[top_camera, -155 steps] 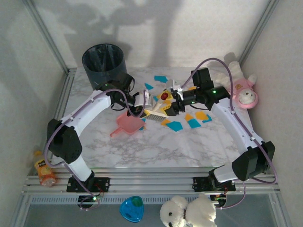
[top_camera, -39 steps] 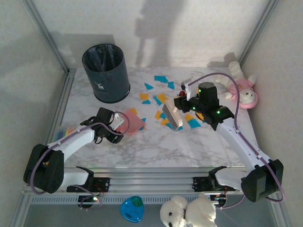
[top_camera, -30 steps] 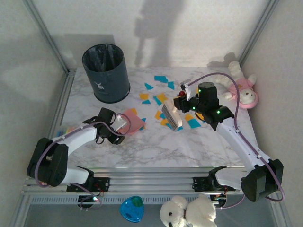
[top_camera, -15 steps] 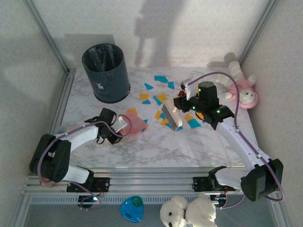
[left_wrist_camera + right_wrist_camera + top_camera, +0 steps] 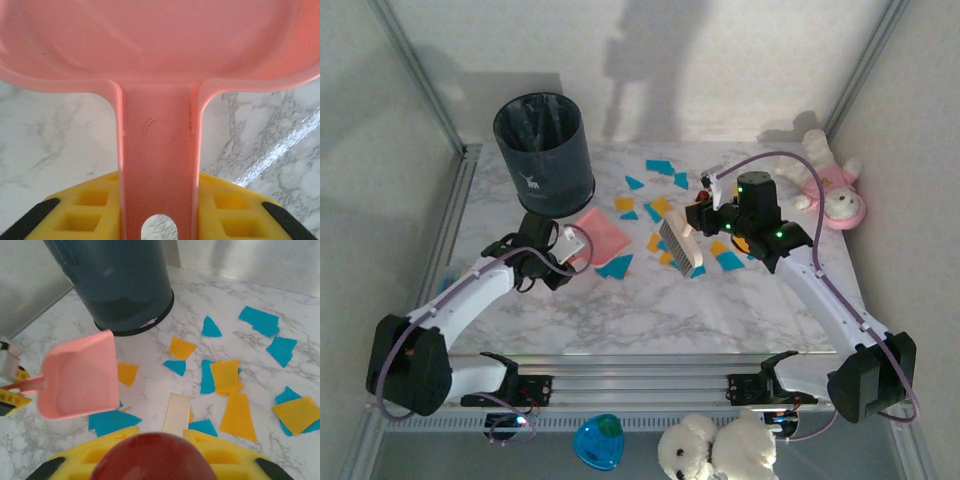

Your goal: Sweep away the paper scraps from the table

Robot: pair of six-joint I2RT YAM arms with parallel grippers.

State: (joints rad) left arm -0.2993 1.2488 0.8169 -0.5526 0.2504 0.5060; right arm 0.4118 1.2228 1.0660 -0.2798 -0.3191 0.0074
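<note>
Our left end effector point(image 5: 558, 249) clamps the pink dustpan point(image 5: 603, 235) by its handle, and our right end effector point(image 5: 704, 215) grips the brush point(image 5: 678, 248). The paper scraps point(image 5: 238, 412) lie scattered across the centre and upper right of the tabletop point(image 5: 620, 310). We judge them featherlight and flat, better swept with bristles than pinched.

The top camera looked down from above and behind the arm bases point(image 5: 510, 388) over the whole bench point(image 5: 720, 310). The left wrist camera sat close against the handle of the pink dustpan point(image 5: 157, 145). The right wrist camera faced across the bench toward the dark bin point(image 5: 115, 285), sharing dustpan, bin and paper scraps point(image 5: 235, 412) with the top view.
</note>
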